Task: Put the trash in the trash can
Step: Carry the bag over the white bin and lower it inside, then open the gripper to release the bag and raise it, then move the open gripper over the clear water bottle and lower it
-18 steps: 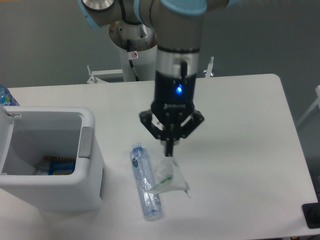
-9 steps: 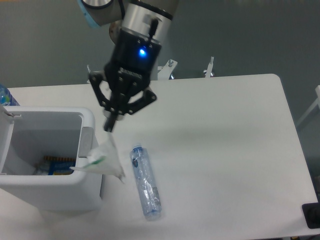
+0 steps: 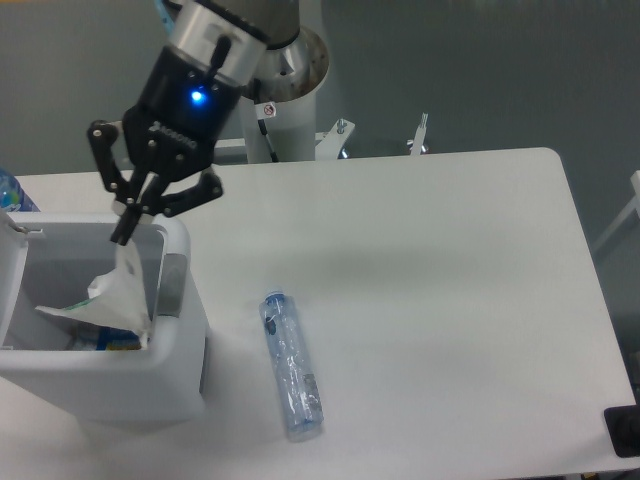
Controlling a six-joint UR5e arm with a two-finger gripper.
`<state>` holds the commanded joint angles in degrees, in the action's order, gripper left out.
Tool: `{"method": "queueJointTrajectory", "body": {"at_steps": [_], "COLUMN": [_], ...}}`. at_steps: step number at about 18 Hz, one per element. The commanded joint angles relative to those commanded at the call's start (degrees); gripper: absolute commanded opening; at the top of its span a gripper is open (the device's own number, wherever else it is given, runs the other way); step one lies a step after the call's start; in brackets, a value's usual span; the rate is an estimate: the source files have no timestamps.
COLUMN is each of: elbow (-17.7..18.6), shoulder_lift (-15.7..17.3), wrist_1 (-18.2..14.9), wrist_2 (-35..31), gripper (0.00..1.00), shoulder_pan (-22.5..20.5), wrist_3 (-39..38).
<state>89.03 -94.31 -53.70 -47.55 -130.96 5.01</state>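
One crumpled white wrapper (image 3: 110, 300) hangs inside the white trash can (image 3: 185, 330).
Gripper (image 3: 122, 232) jaws pinch its top; crushed bottle (image 3: 291, 365) lies on the surface (image 3: 450, 300).

The bin (image 3: 185, 330) looks like smooth white plastic with a slight sheen and a matt grey tab. The wrapper (image 3: 105, 300) is thin, crumpled and opaque white, with a little green print. The bottle (image 3: 291, 366) is crushed clear plastic, bluish, glossy. The table (image 3: 450, 290) is smooth matt white. The gripper (image 3: 122, 228) looks like matt black metal.
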Motion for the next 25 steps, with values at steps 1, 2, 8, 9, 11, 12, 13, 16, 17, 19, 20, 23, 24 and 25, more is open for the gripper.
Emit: {"method": "queueJointTrajectory", "body": {"at_steps": [1, 2, 8, 9, 11, 12, 13, 16, 17, 19, 20, 23, 24, 25], "elbow": [0.0, 0.0, 0.0, -0.2, -0.8, -0.8, -1.0, -1.4, -1.7, -3.3, -4.3, -6.4, -6.9, -7.2], "shoulder_lift": [-0.3, -0.5, -0.7, -0.8, -0.9, -0.9, -1.0, -1.8, -1.9, -3.5, -4.6, -7.7, -8.7, -9.5], "wrist_1": [0.0, 0.0, -0.1, -0.1, 0.3, 0.5, 0.6, 0.7, 0.8, 0.8, 0.8, 0.8, 0.8, 0.9], "wrist_2": [0.0, 0.0, -0.5, -0.5, -0.6, -0.6, -0.6, -1.0, -2.0, -7.9, -12.0, -19.2, -19.8, -20.1], "gripper": [0.32, 0.53, 1.0, 1.0, 1.0, 1.0, 1.0, 1.0, 1.0, 1.0, 1.0, 1.0, 1.0, 1.0], "shoulder_pan": [0.5, 0.6, 0.6, 0.6, -0.6, -2.7, -4.0, -5.7, -6.6, -6.7, -6.7, -6.6, -6.6, -6.6], "wrist_3": [1.3, 3.1, 4.8, 4.8, 4.1, 4.0, 4.0, 4.0, 4.2, 4.7, 4.7, 5.1, 5.1, 5.1]}}
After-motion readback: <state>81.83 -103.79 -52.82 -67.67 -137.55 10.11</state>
